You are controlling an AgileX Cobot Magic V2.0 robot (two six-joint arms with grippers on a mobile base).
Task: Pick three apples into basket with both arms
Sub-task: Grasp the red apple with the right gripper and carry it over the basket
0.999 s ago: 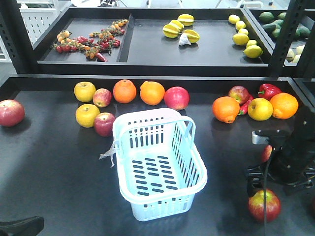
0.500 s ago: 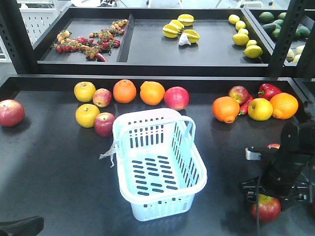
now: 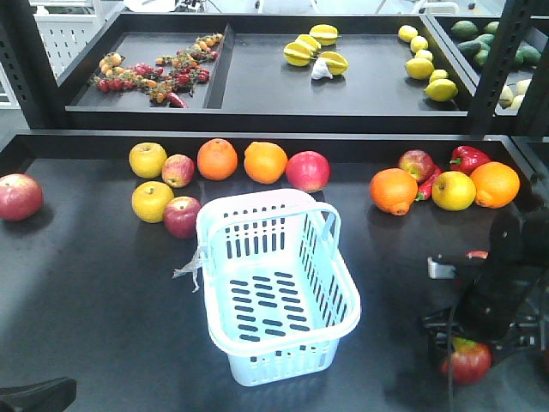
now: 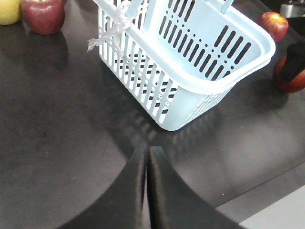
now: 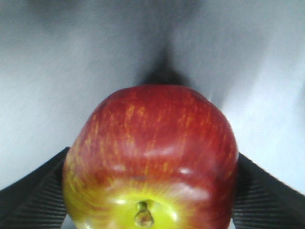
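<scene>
The pale blue basket (image 3: 274,283) stands empty mid-table, also close up in the left wrist view (image 4: 190,52). My right gripper (image 3: 470,343) is down over a red apple (image 3: 467,362) at the front right. In the right wrist view that apple (image 5: 152,143) fills the space between the ribbed fingers (image 5: 33,195), which press against both its sides. A second apple (image 3: 476,255) peeks out behind the right arm. More apples lie at the far left (image 3: 19,196), by the basket (image 3: 182,216) and at the back (image 3: 307,170). My left gripper (image 4: 147,155) is shut, empty, low in front of the basket.
Oranges (image 3: 217,159), yellow apples (image 3: 152,202) and a red pepper (image 3: 467,158) line the back of the table. A raised shelf (image 3: 257,94) behind holds starfruit, lemons and small fruit. A plastic scrap (image 3: 189,268) hangs from the basket's left rim.
The right arm came down from above onto the front-right apple and has settled around it. The left arm and basket have not moved.
</scene>
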